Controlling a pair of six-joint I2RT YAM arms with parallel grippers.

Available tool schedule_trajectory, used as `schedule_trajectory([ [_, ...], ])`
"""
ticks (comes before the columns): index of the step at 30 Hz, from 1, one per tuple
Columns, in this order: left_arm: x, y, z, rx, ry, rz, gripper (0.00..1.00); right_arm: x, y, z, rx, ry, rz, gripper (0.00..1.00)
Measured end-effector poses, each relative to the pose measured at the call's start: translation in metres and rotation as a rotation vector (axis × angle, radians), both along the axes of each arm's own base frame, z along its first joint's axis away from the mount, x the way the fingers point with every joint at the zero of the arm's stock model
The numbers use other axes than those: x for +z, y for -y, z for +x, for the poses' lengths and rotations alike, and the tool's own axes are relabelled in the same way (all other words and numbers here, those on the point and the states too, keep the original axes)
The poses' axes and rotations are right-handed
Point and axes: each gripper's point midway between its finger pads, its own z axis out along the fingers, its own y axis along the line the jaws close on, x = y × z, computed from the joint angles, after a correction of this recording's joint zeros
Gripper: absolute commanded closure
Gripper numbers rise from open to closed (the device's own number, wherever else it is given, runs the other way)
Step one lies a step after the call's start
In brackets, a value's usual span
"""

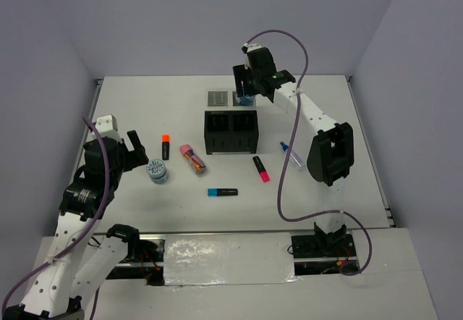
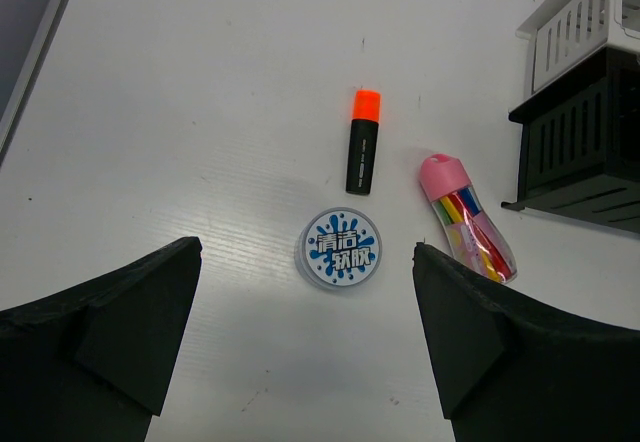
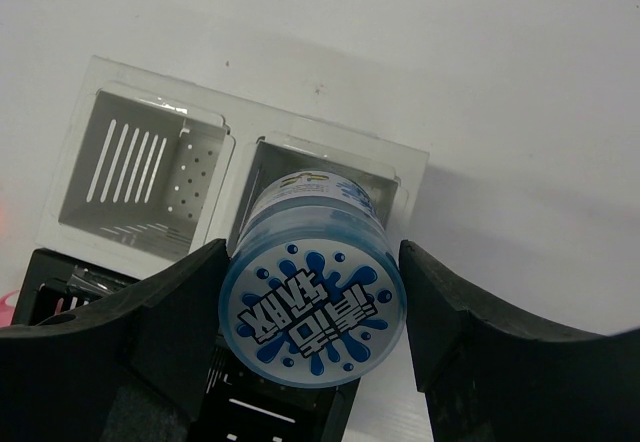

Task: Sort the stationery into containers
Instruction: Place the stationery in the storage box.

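Observation:
My right gripper (image 1: pixel 244 90) is shut on a blue-white patterned roll (image 3: pixel 312 307) and holds it over the right light grey tray (image 3: pixel 385 187), just behind the black box (image 1: pixel 231 132). The left grey tray (image 1: pixel 218 98) holds nothing that shows. My left gripper (image 2: pixel 305 252) is open and empty, just short of the second roll (image 2: pixel 341 248) lying flat on the table. Beyond that roll lie the orange-capped highlighter (image 2: pixel 362 142) and the pink multicoloured marker (image 2: pixel 467 218). The blue-capped highlighter (image 1: pixel 222 192), the pink-red one (image 1: pixel 261 169) and the slim pen (image 1: pixel 291 153) lie in front of the box.
The black box's two compartments look empty from above. Its corner (image 2: pixel 580 132) shows at the right of the left wrist view, with a grey tray (image 2: pixel 575 22) behind it. A purple cable (image 1: pixel 286 182) hangs from the right arm over the table's right side.

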Motion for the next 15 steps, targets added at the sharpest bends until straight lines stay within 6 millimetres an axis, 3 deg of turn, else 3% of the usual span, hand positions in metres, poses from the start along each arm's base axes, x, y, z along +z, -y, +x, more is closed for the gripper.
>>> schedule_trajectory([
  [7,0.0000,0.0000,0.0000,0.000,0.000,0.000,0.01,-0.0022,0.0016,-0.0041,0.000,-0.022,-0.008,0.94],
  [9,0.0000,0.0000,0.0000,0.000,0.000,0.000,0.01,-0.0026,0.0015,-0.0046,0.000,-0.025,-0.007,0.84],
  [10,0.0000,0.0000,0.0000,0.000,0.000,0.000,0.01,-0.0028,0.0014,-0.0048,0.001,-0.026,-0.006,0.73],
  [14,0.0000,0.0000,0.0000,0.000,0.000,0.000,0.01,-0.0019,0.0010,-0.0050,0.002,-0.029,-0.006,0.46],
  [15,0.0000,0.0000,0.0000,0.000,0.000,0.000,0.01,-0.0009,0.0007,-0.0046,0.002,-0.029,-0.005,0.31],
])
